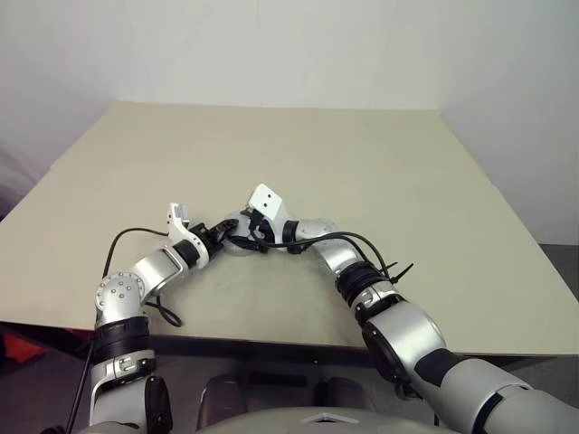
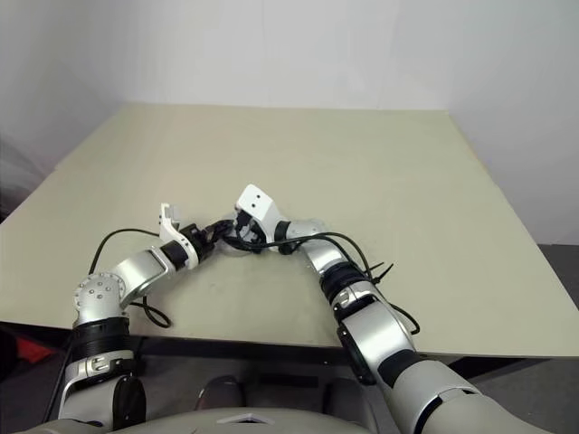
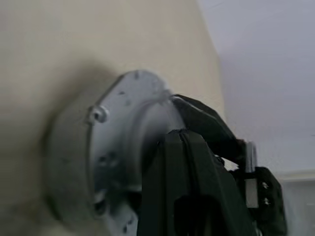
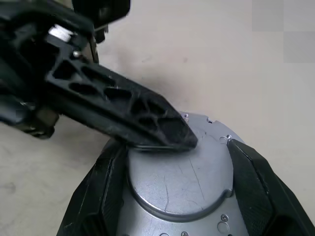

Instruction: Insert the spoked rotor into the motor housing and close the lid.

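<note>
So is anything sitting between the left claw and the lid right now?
No. The left claw, shut, rests its tip directly on the smooth grey top of the lid, with nothing visible between them. The right claw straddles the same lid with a finger on each side.

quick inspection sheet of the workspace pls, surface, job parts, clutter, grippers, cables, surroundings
surface: beige table, bare apart from the job's things.
job's things: round silvery lid, smooth grey face up, on top of the thick round motor housing; rotor not discernible.
clutter: nothing seen.
grippers: right gripper straddles the lid, one finger each side; left gripper shut, tip resting on the lid's top.
cables: black cables loop along both forearms.
surroundings: plain white wall.
</note>
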Available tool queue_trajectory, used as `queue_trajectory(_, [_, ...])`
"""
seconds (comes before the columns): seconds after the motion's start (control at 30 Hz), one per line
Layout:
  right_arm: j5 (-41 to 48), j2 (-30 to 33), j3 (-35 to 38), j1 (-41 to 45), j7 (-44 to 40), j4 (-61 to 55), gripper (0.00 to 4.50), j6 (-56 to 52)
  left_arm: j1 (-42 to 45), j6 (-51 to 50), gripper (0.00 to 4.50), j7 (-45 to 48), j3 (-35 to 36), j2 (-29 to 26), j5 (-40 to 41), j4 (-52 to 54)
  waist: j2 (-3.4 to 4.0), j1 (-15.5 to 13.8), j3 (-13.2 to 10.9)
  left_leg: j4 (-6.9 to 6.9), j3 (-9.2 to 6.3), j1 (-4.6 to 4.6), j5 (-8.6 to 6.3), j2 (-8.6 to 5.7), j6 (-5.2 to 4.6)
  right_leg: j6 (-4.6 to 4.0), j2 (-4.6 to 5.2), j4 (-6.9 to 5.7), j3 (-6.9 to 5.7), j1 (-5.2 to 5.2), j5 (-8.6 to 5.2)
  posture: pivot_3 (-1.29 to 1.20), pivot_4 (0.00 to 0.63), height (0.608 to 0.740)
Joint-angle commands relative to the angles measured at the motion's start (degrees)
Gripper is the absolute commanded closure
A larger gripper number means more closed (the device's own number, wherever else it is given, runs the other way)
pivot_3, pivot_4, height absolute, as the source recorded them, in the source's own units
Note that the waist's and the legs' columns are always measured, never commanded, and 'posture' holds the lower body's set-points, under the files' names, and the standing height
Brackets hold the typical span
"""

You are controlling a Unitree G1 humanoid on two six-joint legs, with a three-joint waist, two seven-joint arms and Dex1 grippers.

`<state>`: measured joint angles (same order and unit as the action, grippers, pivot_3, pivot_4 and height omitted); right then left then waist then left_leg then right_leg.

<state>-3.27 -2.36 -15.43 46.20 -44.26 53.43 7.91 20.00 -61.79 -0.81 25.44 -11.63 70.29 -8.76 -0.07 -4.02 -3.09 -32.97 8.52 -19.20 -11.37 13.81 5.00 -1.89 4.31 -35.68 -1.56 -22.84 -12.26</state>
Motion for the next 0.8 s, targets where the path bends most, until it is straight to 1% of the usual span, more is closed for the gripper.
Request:
queue_trajectory(0.03, [-1.62,1.59,-0.14,-0.13,0.92,0.93,1.34,-1.79,0.65,-0.76,4.50,-1.30,0.37,-0.88,-1.00,-1.38,0.03,0.01,0.01,0.00,0.00,0.00,0.00,-0.02,0.00,0.00,0.02,0.00,0.01,0.00,0.00,0.00,0.000,0.740])
queue_trajectory(0.3, [-0.27,1.64,0.72,0.22,0.16,-1.60,1.34,-5.07,-0.22,-1.75,4.50,-3.04,1.37,0.15,0.29,-0.51,0.10,0.00,0.02,0.01,0.00,0.00,0.00,-0.03,0.00,0.09,0.02,0.00,0.01,0.01,-0.06,0.00,0.000,0.740])
queue_trajectory(0.57, [0.87,3.37,-0.58,-1.57,-4.23,-12.28,1.34,-9.44,-2.91,-2.05,4.50,-5.69,1.75,2.91,3.00,2.55,0.11,-0.52,0.01,0.01,0.00,-0.16,-0.07,-0.04,-0.11,0.01,0.05,0.35,-0.04,-0.04,-0.01,0.00,0.000,0.740])
queue_trajectory(0.8, [2.80,4.04,-0.18,-1.94,-6.29,-17.38,1.34,-12.91,-3.45,-1.52,4.50,-7.17,1.73,3.44,4.81,3.20,0.10,-0.74,0.01,0.01,-0.01,-0.56,-0.09,-0.04,-0.12,0.03,0.06,0.83,-0.15,-0.12,0.00,0.00,0.000,0.740])
